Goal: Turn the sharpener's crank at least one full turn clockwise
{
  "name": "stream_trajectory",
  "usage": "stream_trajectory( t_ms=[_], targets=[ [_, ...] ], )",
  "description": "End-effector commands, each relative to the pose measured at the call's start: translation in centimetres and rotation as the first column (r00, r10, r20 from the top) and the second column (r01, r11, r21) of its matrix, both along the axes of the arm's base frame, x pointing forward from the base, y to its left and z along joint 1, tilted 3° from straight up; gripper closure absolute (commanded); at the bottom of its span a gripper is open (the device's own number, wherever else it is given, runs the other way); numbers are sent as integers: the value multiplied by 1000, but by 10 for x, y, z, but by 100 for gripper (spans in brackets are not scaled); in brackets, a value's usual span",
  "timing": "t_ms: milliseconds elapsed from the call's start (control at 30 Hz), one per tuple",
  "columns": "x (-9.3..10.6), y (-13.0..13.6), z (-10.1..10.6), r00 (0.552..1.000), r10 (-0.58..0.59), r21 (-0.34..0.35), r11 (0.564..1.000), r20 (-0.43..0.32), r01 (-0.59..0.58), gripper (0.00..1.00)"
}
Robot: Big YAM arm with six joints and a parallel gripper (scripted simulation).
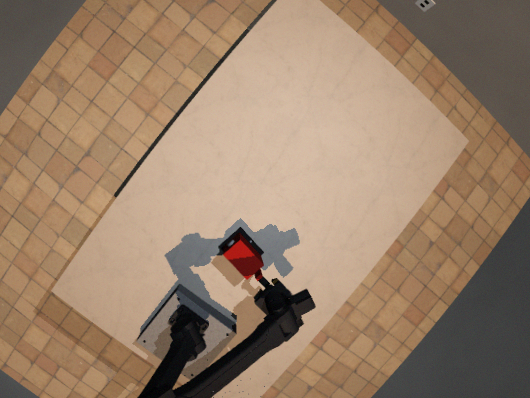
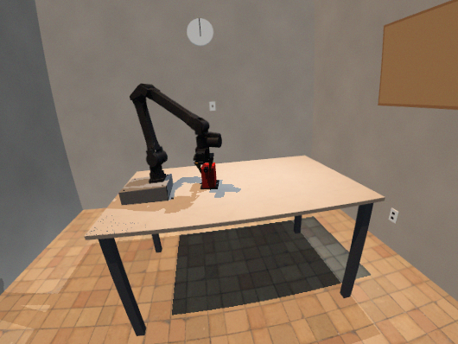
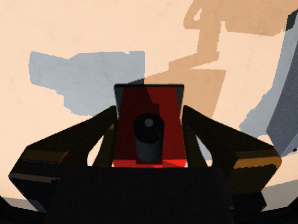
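Note:
The red pencil sharpener (image 1: 242,255) stands on the table close to the arm's base; it also shows in the exterior view (image 2: 209,176). Its red crank arm (image 1: 259,276) sticks out of the side that faces the gripper. In the wrist view the crank's black knob (image 3: 148,137) sits on the red arm and points at the camera. My gripper (image 3: 149,112) (image 2: 203,163) is half open, with one finger on each side of the knob and a small gap on both sides. It hangs over the crank side of the sharpener.
The arm's grey base block (image 1: 187,325) sits about midway along the table's left short edge, right beside the sharpener. The table's edge runs close behind the gripper (image 1: 320,320).

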State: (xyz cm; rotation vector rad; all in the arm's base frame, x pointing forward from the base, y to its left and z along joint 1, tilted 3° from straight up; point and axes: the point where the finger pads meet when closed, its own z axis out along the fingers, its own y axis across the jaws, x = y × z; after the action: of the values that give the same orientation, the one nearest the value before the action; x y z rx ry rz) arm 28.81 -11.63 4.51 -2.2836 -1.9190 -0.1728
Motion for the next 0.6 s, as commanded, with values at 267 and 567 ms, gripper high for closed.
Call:
stream_trajectory(
  t_ms=[267, 567],
  targets=[
    [24, -6, 18, 998, 8, -27, 1000, 56, -6, 49],
    [13, -5, 10, 1000, 3, -15, 1000, 31, -2, 85]
  ],
)
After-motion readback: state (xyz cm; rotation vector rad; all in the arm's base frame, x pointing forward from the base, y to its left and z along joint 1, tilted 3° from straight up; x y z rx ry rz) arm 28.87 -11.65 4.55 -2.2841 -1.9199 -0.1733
